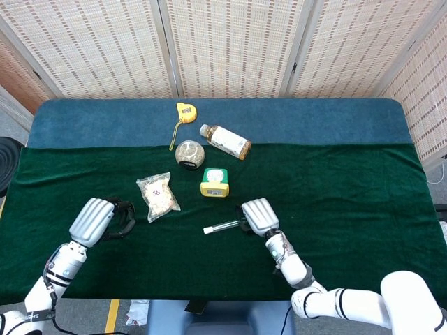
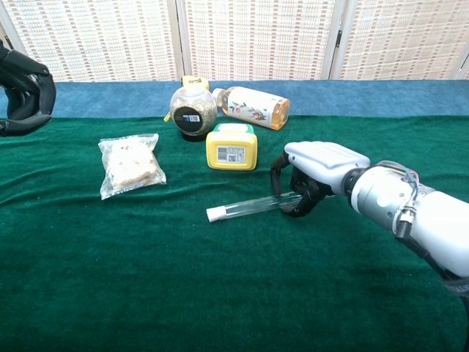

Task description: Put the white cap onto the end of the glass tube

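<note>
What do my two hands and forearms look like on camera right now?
Both hands, left hand and right hand, have silver-grey ribbed back shells over black fingers. The forearms are glossy white with grey segmented wrists; thin dark cables run along the right wrist. No sleeves, no readable markings.

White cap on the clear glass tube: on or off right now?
On. The white cap sits on the left end of the clear glass tube, whose other end the right hand holds low over the green cloth.
</note>
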{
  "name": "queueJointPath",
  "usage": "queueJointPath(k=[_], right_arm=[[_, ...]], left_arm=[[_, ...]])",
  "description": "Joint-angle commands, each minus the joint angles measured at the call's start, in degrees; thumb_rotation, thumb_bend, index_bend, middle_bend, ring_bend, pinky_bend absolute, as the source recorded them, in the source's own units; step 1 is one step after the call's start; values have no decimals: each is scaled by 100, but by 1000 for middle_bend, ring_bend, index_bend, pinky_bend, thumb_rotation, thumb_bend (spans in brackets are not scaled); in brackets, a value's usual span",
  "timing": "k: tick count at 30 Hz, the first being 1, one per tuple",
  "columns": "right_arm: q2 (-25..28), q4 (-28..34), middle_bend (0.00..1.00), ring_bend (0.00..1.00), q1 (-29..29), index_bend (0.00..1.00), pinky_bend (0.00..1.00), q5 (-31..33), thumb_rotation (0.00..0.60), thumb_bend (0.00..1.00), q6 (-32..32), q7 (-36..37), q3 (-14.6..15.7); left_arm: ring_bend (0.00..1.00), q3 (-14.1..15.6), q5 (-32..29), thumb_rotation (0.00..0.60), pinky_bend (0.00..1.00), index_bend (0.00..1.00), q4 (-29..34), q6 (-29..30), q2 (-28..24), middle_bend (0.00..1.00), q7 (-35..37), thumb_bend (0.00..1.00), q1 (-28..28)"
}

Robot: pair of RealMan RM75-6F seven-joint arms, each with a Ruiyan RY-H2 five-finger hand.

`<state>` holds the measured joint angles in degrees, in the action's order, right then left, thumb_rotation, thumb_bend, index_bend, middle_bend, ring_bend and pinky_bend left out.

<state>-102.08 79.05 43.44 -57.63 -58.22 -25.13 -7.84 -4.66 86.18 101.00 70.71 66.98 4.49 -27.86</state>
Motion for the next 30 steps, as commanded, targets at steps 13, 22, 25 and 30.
queueJointPath(k=[13,22,25,30], right_arm=[[334,435,979,1000,-107,322,1000,-208,600,677,-78,-1,-126],[1823,1799,897,1000,-680,364,1000,-846,600,677,-1148,-165,-170],[2363,2083,764,950,-1019,400,934,-1136,600,677,-1530,-48,-34],[3208,2207,472,646,-1665,408,570,-1668,600,677,-1923,918,316]], left_arm=[[547,-29,-33,600,587,222,-110,1,15,760,101,483,55],[502,-96,-449,600,442,270,-435,200,-188,718,72,483,333],[458,-104,-667,600,375,277,-629,339,-211,663,-113,483,500],[375,-70,-927,600,300,319,-919,683,-163,556,-346,483,852]])
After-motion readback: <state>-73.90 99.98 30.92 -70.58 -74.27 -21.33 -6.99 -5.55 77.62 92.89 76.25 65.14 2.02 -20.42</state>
